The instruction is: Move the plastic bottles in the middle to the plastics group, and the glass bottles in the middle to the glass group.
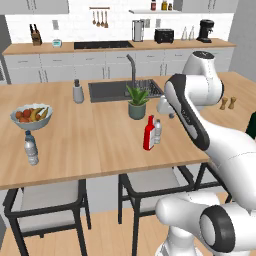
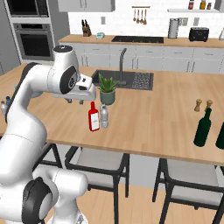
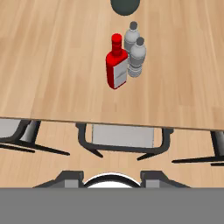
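Gripper [image 2: 75,101] high above counter, empty, jaw state unclear | red bottle [image 3: 116,65] close beside plastic bottles [image 3: 136,56] | descend straight, avoid nudging neighbours.

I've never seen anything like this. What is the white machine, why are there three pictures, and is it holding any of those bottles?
The white machine is a robot arm on a mobile base, in a computer-rendered kitchen. Two pictures come from cameras behind it, left and right; the third looks down from its hand. Its gripper hangs over the wooden counter and holds nothing. In the middle stand a red bottle and two small clear bottles, close together, before a potted plant. A blue-capped clear bottle stands near a fruit bowl on the left. A dark green bottle stands on the right by two small shakers.
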